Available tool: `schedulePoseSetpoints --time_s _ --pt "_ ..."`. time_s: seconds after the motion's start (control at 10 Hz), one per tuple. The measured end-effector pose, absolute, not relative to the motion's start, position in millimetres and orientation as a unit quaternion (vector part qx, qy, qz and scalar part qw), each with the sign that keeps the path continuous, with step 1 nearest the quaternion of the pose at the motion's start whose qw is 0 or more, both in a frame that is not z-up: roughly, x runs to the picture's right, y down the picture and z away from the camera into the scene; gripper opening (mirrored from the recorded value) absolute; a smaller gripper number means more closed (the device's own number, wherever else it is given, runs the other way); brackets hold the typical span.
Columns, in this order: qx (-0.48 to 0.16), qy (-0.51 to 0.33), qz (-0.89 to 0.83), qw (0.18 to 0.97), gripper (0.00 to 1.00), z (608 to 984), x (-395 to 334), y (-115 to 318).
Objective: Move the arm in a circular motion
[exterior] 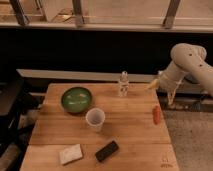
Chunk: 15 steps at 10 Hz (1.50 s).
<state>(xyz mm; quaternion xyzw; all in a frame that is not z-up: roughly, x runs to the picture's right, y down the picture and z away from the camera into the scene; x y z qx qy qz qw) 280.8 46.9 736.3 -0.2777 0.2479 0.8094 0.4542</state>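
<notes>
The cream-white arm reaches in from the right edge, its thick rounded segments bent above the table's far right corner. Its narrow tip, the gripper, points left and down. It hangs just past the table's back right edge, to the right of a small clear bottle. It holds nothing that I can see.
On the wooden table stand a green bowl, a white cup and the bottle. A red-orange stick-shaped item lies at the right edge. A pale sponge and a black object lie near the front. A dark wall stands behind.
</notes>
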Motion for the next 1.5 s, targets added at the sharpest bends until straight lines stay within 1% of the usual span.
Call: schedulePoseSetpoints --time_s 0.2,0.3,0.4,0.5,0.6,0.7,0.9,1.0,1.1,1.4,1.5 --pt "-0.278 0.248 0.809 0.454 0.79 736 281 47" --pt "-0.278 0.248 0.809 0.454 0.74 736 281 47" --pt "-0.278 0.248 0.809 0.454 0.62 736 281 47" --pt "-0.278 0.248 0.809 0.454 0.53 736 281 47" --pt "-0.278 0.248 0.809 0.454 0.45 736 281 47" --pt "-0.277 0.249 0.809 0.455 0.33 737 281 48" --pt "-0.268 0.254 0.803 0.468 0.16 740 285 46" --pt "-0.257 0.257 0.793 0.488 0.06 746 284 39" --pt "-0.241 0.26 0.782 0.513 0.0 756 283 30" --pt "-0.198 0.284 0.752 0.56 0.0 798 270 16" --pt "-0.198 0.287 0.748 0.565 0.0 809 260 15"
